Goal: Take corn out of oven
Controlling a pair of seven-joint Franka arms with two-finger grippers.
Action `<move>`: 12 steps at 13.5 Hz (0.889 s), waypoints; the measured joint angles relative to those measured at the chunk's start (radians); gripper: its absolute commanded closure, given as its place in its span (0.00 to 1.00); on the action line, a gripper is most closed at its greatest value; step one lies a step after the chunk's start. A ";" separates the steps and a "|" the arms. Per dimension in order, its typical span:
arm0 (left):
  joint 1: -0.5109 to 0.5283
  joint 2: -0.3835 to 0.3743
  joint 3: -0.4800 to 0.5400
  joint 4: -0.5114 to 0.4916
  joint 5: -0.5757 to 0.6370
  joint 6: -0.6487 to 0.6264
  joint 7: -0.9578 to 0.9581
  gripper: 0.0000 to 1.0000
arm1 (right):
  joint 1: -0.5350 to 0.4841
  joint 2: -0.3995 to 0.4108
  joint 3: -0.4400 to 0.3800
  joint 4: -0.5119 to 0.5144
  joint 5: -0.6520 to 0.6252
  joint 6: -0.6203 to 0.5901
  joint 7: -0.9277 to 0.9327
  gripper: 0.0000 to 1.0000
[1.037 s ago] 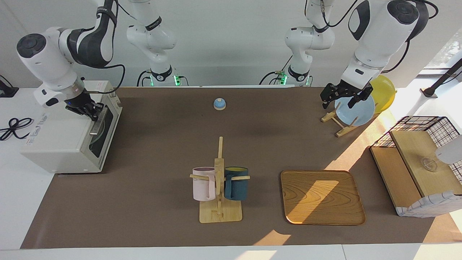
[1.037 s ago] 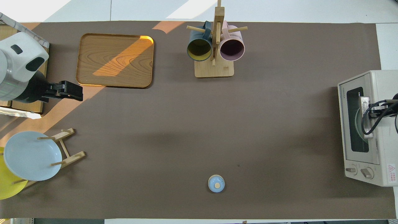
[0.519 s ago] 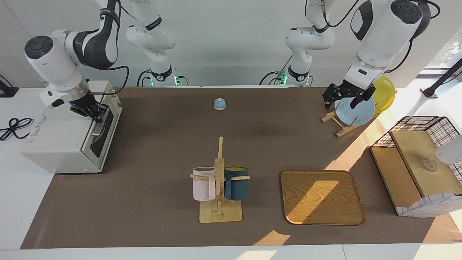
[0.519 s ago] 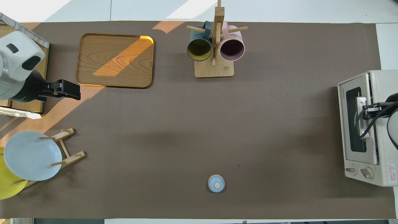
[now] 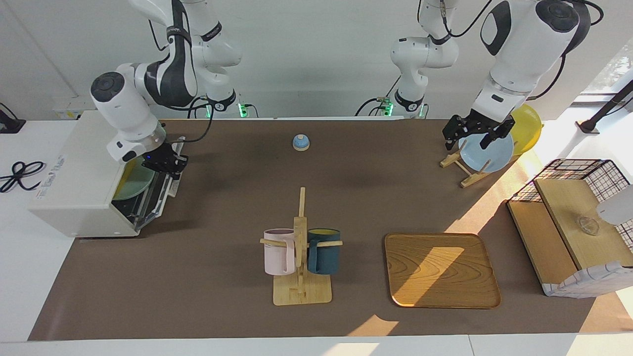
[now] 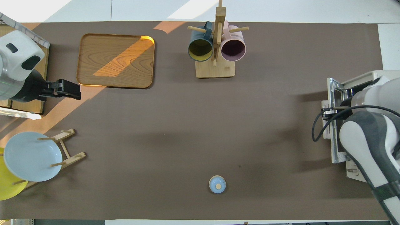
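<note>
Gripping the oven [image 5: 74, 188] door's edge, right pincer [image 5: 170, 164] clamped, door partly lowered.

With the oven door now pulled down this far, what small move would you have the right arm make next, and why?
Probably keep hold of the handle and pull the door further down. The oven is only partly open, a pale plate with some yellow at its edge shows inside, and the hand sits at the door's handle edge, blocking the opening. The left hand waits between the plate rack and the tray.
</note>
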 measured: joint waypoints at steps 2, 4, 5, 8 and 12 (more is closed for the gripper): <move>0.000 0.000 0.000 0.000 0.000 0.001 0.000 0.00 | 0.026 0.037 0.004 -0.038 0.002 0.076 0.026 1.00; 0.000 0.000 0.000 0.000 0.000 0.001 0.000 0.00 | 0.041 0.068 0.005 -0.086 0.002 0.175 0.040 1.00; 0.000 0.000 0.000 0.000 0.000 0.001 0.000 0.00 | 0.045 0.084 0.006 -0.102 0.002 0.211 0.044 1.00; 0.000 0.000 0.000 0.000 0.000 0.002 0.000 0.00 | 0.046 0.110 0.005 -0.107 0.018 0.237 0.063 1.00; 0.000 0.000 0.000 0.000 0.000 0.002 0.000 0.00 | 0.049 0.116 0.003 -0.104 0.020 0.235 0.100 1.00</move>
